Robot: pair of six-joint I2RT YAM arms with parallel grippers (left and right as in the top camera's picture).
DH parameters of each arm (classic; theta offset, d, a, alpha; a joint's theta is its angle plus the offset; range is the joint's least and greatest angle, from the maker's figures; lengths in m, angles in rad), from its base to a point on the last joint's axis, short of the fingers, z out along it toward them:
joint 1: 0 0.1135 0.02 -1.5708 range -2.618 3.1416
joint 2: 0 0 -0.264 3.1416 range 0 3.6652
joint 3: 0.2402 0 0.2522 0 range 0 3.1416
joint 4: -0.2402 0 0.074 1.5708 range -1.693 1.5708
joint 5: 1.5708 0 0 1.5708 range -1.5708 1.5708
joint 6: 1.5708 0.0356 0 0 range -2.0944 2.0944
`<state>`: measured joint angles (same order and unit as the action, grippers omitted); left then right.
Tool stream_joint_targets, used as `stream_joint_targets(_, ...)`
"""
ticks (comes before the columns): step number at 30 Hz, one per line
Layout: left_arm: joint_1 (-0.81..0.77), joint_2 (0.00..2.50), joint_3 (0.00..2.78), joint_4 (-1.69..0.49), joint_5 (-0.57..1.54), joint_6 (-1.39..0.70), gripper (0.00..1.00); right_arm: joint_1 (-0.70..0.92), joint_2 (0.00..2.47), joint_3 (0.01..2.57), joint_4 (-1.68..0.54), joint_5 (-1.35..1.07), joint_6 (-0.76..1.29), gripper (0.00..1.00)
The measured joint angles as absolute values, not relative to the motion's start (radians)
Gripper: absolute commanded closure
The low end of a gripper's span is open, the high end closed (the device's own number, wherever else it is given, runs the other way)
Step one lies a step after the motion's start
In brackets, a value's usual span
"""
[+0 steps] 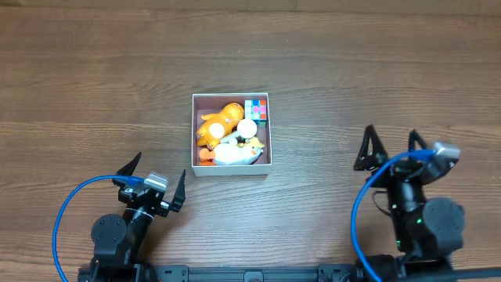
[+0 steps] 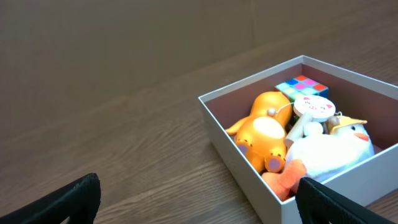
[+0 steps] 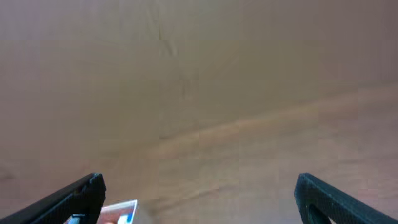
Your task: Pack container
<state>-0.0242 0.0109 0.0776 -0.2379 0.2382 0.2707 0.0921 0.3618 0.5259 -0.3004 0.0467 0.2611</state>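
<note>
left gripper [image 1: 155,178]: fingers spread wide, empty | right gripper [image 1: 391,146]: fingers spread wide, empty | container [image 1: 232,171]: on table [image 1: 94,78], ahead-right of left gripper, well left of right gripper, touching neither; holds orange animal [image 1: 219,121], white duck [image 1: 239,153], coloured cube [image 1: 257,108]

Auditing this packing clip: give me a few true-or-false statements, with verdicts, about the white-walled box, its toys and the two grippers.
1. The square white-walled container holds an orange toy animal, a white plush toy and a multicoloured cube. True.
2. The multicoloured cube lies outside the container. False: it sits in a corner inside it.
3. The left gripper and right gripper are both open and empty. True.
4. The container has a lid on. False: its top is open.
</note>
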Motion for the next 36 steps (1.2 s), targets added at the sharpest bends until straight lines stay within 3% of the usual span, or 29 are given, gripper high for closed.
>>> stream_joint_targets(5,-0.024,0.011,0.077,-0.239,0.238,0.271,0.00,0.086,0.229,0.354,-0.194,0.029,0.261,0.00)
stream_joint_targets(14,-0.024,0.011,0.077,-0.238,0.239,0.271,0.00,0.072,0.084,0.201,-0.203,0.060,0.261,0.00)
stream_joint_targets(18,-0.024,0.011,0.077,-0.238,0.238,0.271,0.00,0.072,0.027,0.190,-0.202,0.051,0.155,0.00)
stream_joint_targets(36,-0.024,0.011,0.077,-0.238,0.238,0.271,0.00,0.072,0.015,0.034,-0.017,-0.076,-0.053,0.00)
